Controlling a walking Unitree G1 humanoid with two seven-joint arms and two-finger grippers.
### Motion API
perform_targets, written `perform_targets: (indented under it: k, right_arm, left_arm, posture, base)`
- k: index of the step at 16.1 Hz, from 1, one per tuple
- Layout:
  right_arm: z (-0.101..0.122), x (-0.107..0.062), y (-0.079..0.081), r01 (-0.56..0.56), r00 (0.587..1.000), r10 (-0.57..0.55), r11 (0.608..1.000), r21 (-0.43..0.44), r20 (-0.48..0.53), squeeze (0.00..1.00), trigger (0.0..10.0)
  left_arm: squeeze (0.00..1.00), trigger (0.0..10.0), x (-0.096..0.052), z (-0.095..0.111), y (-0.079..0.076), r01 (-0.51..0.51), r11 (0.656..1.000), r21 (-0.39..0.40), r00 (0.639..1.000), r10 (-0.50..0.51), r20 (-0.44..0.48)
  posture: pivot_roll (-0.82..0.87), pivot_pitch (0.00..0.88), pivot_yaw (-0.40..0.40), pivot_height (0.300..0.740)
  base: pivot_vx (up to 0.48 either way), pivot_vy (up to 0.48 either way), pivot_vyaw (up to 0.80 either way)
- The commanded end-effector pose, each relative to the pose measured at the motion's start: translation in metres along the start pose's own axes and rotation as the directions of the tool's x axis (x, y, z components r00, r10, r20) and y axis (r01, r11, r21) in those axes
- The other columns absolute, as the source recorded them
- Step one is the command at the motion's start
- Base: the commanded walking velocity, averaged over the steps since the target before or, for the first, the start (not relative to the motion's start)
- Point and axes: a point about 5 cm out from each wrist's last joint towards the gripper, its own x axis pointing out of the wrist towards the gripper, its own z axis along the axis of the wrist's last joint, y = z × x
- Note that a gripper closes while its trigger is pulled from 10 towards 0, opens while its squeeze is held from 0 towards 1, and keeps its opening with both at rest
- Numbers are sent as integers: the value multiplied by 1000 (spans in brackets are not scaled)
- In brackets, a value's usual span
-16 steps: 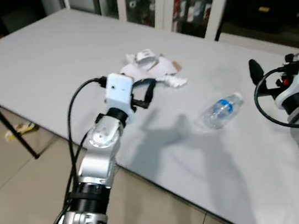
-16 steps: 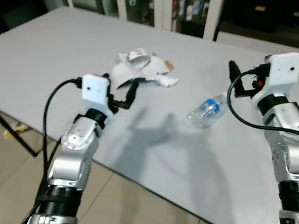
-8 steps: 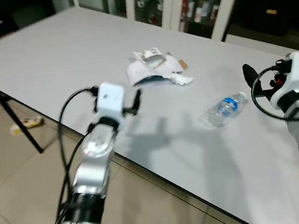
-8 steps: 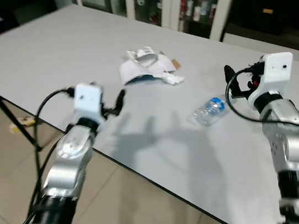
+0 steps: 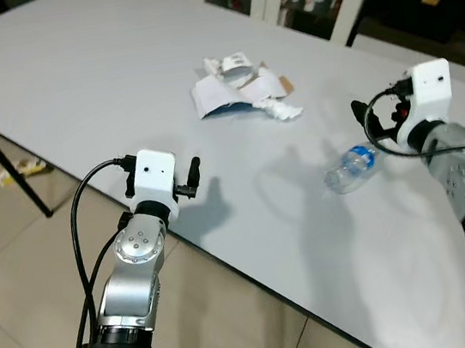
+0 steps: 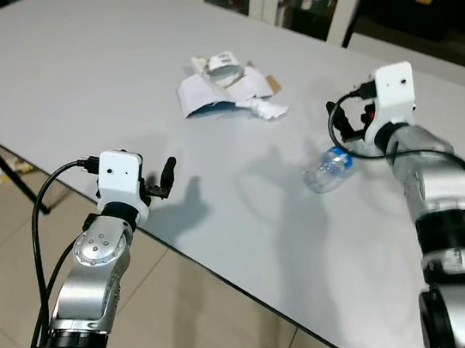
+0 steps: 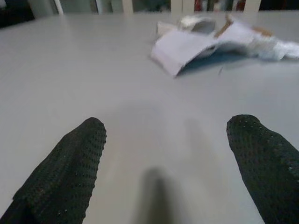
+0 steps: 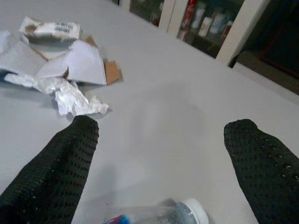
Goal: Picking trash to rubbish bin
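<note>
As judged from the layout, nothing binned yet: paper scraps (image 5: 238,91) and plastic bottle (image 5: 350,169) lying on worktop (image 5: 70,67). Left end effector (image 7: 168,163) spread, empty, near worktop edge. Right end effector (image 8: 161,163) spread, empty, just above bottle. Both pickups outstanding.

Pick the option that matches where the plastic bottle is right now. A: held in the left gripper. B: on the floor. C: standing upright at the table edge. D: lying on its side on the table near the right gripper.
D: the plastic bottle lies on its side on the table, just below the open right gripper.
</note>
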Motion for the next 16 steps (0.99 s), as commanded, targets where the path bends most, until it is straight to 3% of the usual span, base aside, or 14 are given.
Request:
perform_targets:
  k: [1,4,5,6,11,16]
  right_arm:
    - [-3,-1,-9,20,999,-21,999,-30,-50,0,10000]
    - [1,3,-15,38,995,-44,997,-73,-86,0,10000]
    - [9,4,-22,86,992,-93,993,-80,-88,0,10000]
    - [11,4,-24,104,990,-110,992,-74,-89,0,10000]
    - [2,-1,-25,148,975,-151,989,-31,-164,0,10000]
    - [-23,-8,-25,177,944,-173,984,-11,-279,0,10000]
  left_arm:
    - [0,10000,-3,2,-4,14,1000,-23,1000,-14,-4]
    - [0,10000,-7,3,-12,131,989,-69,990,-134,-37]
    - [0,10000,-12,10,-17,248,964,-99,966,-253,-46]
    - [0,10000,-13,14,-17,284,954,-97,956,-289,-41]
    - [0,10000,-15,26,-19,413,908,-63,908,-416,-46]
    - [0,10000,-20,27,-27,451,890,-73,888,-455,-61]
  posture:
    - [268,180,-149,740]
    - [271,178,-151,740]
    - [279,174,-153,740]
    - [283,173,-153,740]
    - [286,171,-159,740]
    - [278,168,-164,740]
  base:
    - [0,0,0]
    - [0,0,0]
    - [0,0,0]
    - [0,0,0]
    - [0,0,0]
    - [0,0,0]
